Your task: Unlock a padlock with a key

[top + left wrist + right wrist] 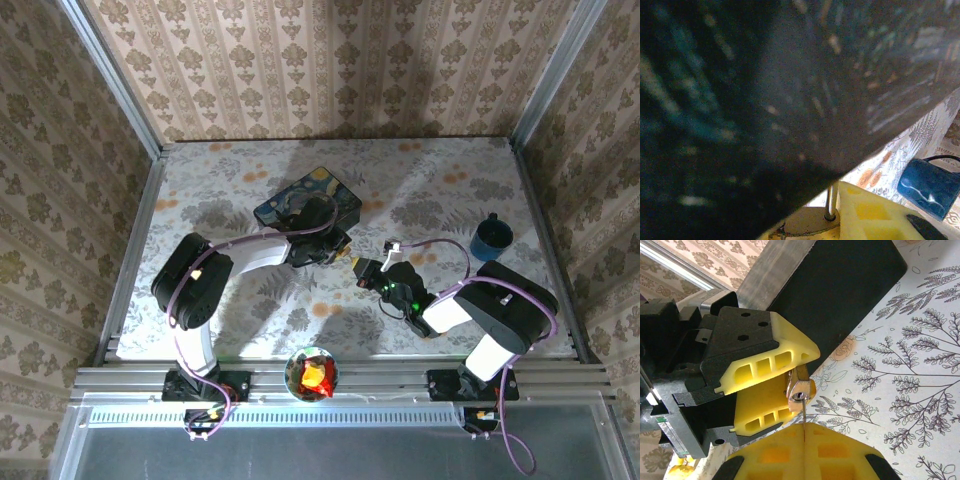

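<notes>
I saw the left claw (797, 382) pinching the padlock (800, 390) between its yellow fingers (771, 362), the little brass body caught near the tips with its keyhole facing the right claw (804, 441). The painted dark blue box (300, 200) sat just behind the left claw, touching or nearly so. The right claw came in from the other side with its fingers pressed together on a thin key (803, 413), whose blade reached the keyhole. Well off beyond the right claw stood a small blue cup (492, 237). Everything rested on a pale table (450, 190) printed with ferns and orange flowers, boxed in by damask-papered walls (330, 60) and aluminium rails (560, 70).
</notes>
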Controlling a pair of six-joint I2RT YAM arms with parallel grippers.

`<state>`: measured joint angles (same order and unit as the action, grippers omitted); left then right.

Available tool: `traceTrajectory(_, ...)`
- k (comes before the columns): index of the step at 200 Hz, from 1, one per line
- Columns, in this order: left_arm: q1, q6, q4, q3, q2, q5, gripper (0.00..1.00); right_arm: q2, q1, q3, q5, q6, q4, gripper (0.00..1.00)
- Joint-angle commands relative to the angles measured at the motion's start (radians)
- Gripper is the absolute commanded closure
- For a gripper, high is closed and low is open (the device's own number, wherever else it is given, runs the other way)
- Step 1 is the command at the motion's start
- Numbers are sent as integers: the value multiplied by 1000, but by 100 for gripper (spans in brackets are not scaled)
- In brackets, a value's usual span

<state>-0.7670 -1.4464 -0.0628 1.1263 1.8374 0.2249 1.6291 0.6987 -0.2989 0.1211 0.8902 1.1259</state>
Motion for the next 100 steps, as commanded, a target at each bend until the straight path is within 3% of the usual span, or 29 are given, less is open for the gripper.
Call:
traceTrajectory(1, -19, -92, -1, -31, 36, 120, 98, -20, 5, 12, 23, 2, 41, 100)
traceTrajectory(100, -20, -91, 1, -32, 39, 125, 98, -24, 7, -5, 46, -7, 35, 100)
